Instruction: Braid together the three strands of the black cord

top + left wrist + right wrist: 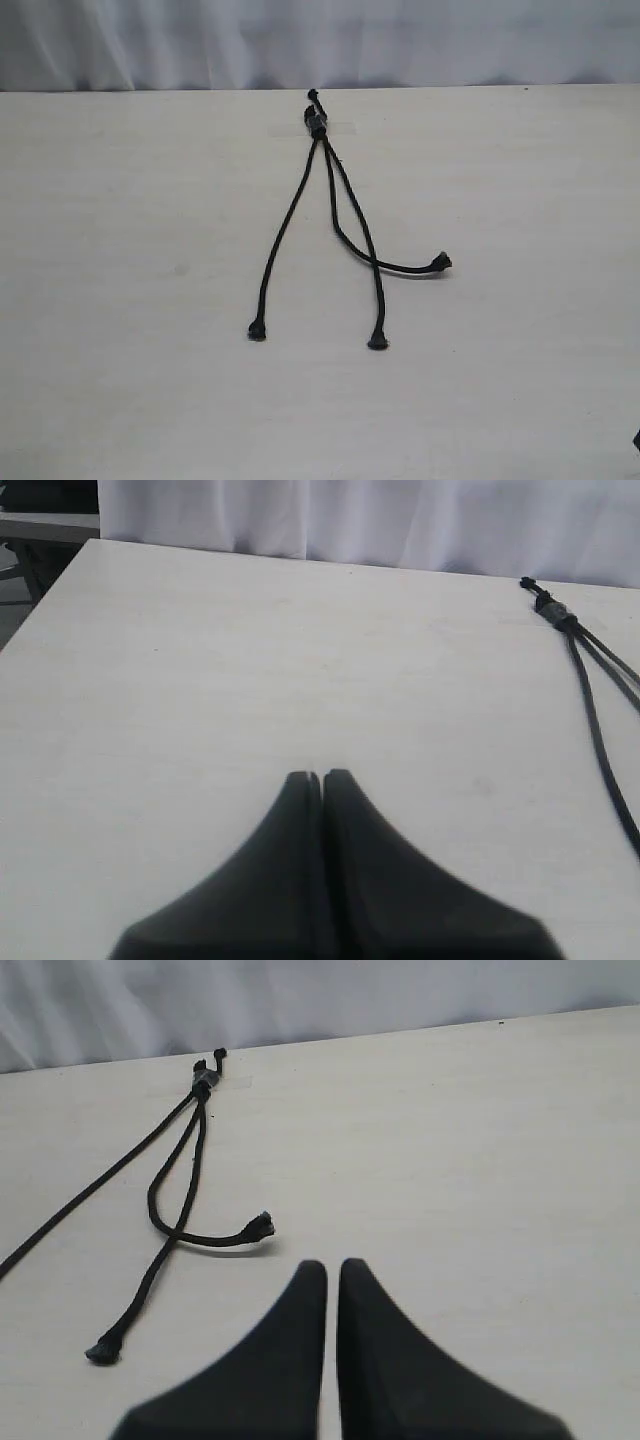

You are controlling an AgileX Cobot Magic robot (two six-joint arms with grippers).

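Observation:
The black cord lies flat on the pale table (pixel 150 250), its knotted, clipped end (pixel 317 122) at the far side. Three strands fan toward the near side. The left strand (pixel 285 235) ends at a knobby tip (pixel 257 331). The middle strand (pixel 375 290) ends at its tip (pixel 378 341) and crosses the right strand, which curls to a tip (pixel 441 262). My left gripper (pixel 321 775) is shut and empty, well left of the knot (pixel 548 602). My right gripper (pixel 332 1265) is shut on nothing, a short way from the curled tip (pixel 262 1226).
A white curtain (pixel 320 40) hangs behind the table's far edge. The table's left edge (pixel 45 605) shows in the left wrist view, with dark furniture (pixel 40 510) beyond it. A small dark object (pixel 636 440) sits at the exterior view's right border.

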